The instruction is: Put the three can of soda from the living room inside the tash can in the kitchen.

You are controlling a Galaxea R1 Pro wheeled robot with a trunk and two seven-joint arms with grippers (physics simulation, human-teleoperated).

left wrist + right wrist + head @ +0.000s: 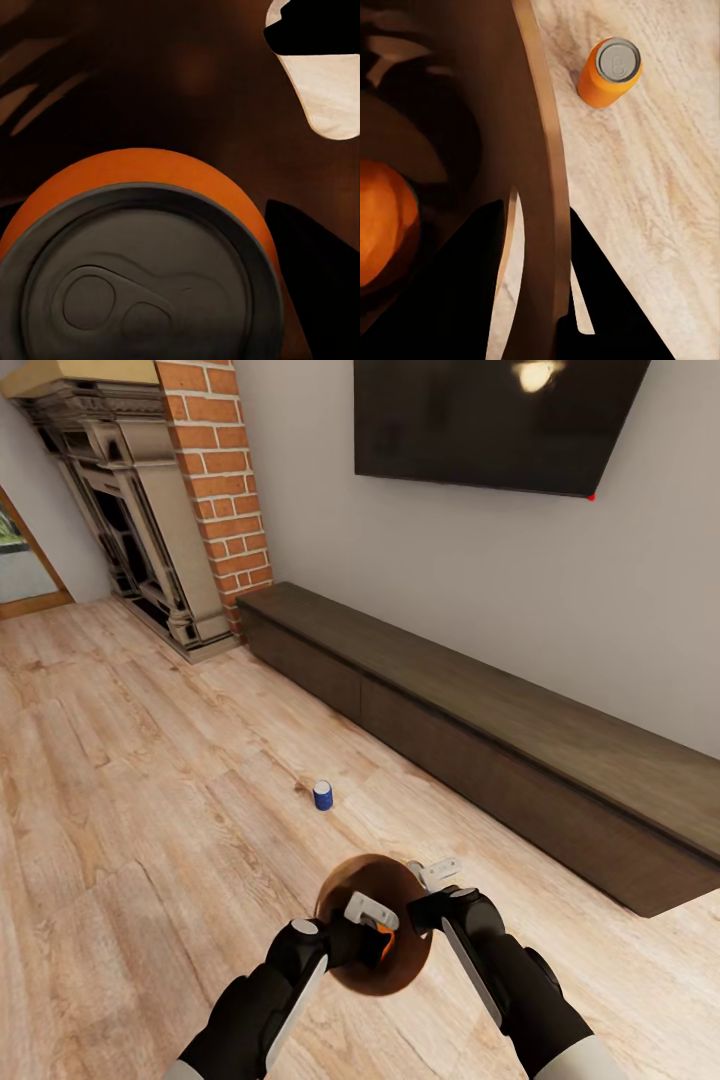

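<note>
Three cans: one orange can (142, 247) sits inside the trash can (345, 885), low centre of the head view; a second orange can (610, 72) stands upright on the wood floor (130, 780) at the upper right of the right wrist view; the blue can (323, 795) stands on the floor mid-frame, well apart from the bucket.
Handling: cans look light, rigid, smooth-sided, so likely slippery; best pinched across the cylinder's middle.
Bucket: stiff, thin-walled, probably light; its rim is the natural hold.
Left gripper (378, 938): reaches into the bucket beside the orange can; whether it clamps the can or stands apart I cannot tell.
Right gripper (540, 262): fingers straddle the bucket wall, one inside, one outside, apparently pinched on the rim.
Contents: one orange can, nothing else visible.
</note>
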